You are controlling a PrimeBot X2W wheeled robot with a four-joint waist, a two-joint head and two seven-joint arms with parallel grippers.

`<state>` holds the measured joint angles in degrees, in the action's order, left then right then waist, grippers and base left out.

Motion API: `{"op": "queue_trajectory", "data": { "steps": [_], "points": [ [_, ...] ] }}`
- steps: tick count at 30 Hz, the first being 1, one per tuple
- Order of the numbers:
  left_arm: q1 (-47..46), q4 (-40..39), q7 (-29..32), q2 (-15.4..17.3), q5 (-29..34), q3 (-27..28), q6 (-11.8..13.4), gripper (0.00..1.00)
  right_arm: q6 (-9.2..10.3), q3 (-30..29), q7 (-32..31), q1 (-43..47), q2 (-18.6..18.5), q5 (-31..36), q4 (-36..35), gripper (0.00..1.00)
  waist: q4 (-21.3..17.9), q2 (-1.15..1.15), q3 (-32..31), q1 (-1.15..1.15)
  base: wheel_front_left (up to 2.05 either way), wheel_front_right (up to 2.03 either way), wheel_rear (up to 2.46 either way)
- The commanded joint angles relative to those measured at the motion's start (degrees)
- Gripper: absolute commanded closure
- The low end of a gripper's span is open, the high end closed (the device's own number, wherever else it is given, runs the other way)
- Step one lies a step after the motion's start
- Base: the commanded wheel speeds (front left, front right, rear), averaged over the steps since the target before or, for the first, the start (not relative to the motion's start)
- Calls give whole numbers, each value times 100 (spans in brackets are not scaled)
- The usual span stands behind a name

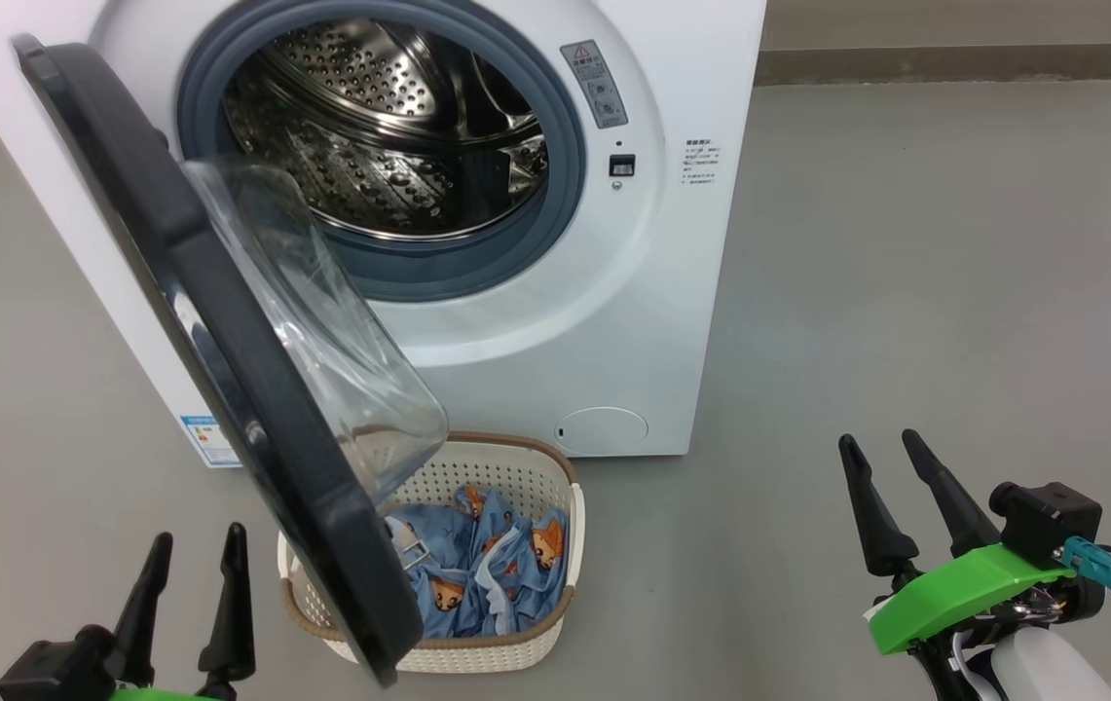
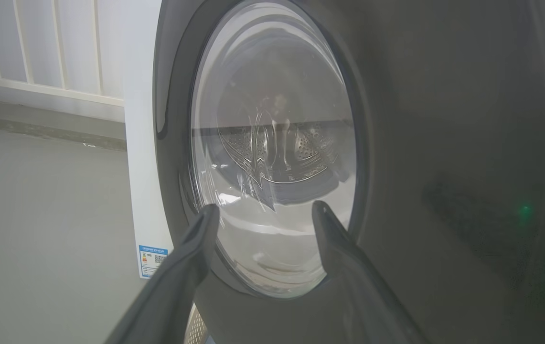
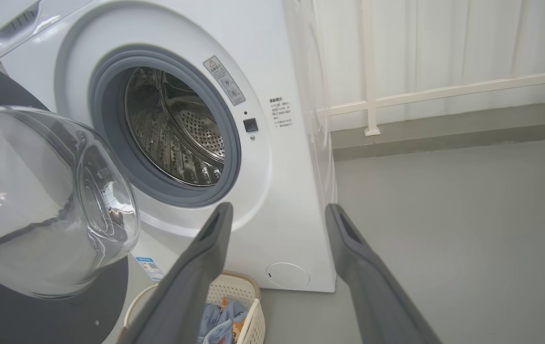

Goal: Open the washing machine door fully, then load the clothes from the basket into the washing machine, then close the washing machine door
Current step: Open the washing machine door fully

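Two long dark fingers of the left hand [image 1: 200, 534] rise at the lower left of the head view, spread wide with nothing between them, over the grey floor [image 1: 906, 253]. Just to their right stands the door [image 1: 239, 370], swung out from the left side of the washing machine [image 1: 633, 312] and seen nearly edge-on. In the left wrist view this hand's fingers [image 2: 176, 282] point at the round window on the door's glossy outer side. The clear glass bowl [image 1: 321, 331] bulges from the door's inner side to the right and hangs above the basket [image 1: 526, 467]. The basket sits on the floor just in front of the machine, below the opening, with the door's lower edge covering its left part in the head view. The clothes [image 1: 501, 565], blue with orange figures, lie crumpled inside the basket. Behind it the grey gasket [image 1: 563, 195] rings the steel drum [image 1: 380, 127], and a small blue label [image 1: 206, 440] sits at the machine's lower left corner. Well to the right, apart from the basket and machine, the right hand [image 1: 876, 438] is held above bare floor, its fingers parted wide and holding nothing; a green cover [image 1: 964, 584] sits behind them
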<state>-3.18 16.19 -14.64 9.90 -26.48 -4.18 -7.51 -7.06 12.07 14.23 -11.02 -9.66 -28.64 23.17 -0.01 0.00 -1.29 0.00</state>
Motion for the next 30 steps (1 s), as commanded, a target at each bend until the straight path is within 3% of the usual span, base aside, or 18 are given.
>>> {"op": "queue_trajectory", "data": {
  "steps": [1, 23, 24, 25, 26, 27, 30],
  "points": [
    [-164, -147, -36, 142, -1, 171, 3, 0, -43, 53, 73, -3, -41, 48, -102, 0, -2, 0, -3, 0, 0, 0, 0],
    [-185, -144, -36, 143, 28, 103, 3, 0, -43, 96, 67, 45, -16, 20, 29, 0, 39, 0, -53, 0, 0, 0, 0],
    [-190, -163, -36, 136, 24, 106, 3, 34, -43, 103, 67, 54, -17, 20, 34, 0, 41, 0, -61, 0, 0, 0, 0],
    [-197, -194, -36, 129, 22, 117, 3, 62, -43, 110, 68, 61, -17, 20, 39, 0, 44, 0, -65, 0, 0, 0, 0],
    [-207, -235, -36, 120, 19, 136, 3, 84, -43, 115, 68, 64, -16, 19, 42, 0, 47, 0, -67, 0, 0, 0, 0],
    [-224, -285, -36, 110, 18, 165, 3, 100, -43, 120, 68, 65, -14, 17, 45, 0, 51, 0, -68, 0, 0, 0, 0],
    [-257, -445, -36, 78, 35, 229, 3, 100, -43, 136, 68, 63, 2, 19, 52, 0, 63, 0, -68, 0, 0, 0, 0]
  ]
}}
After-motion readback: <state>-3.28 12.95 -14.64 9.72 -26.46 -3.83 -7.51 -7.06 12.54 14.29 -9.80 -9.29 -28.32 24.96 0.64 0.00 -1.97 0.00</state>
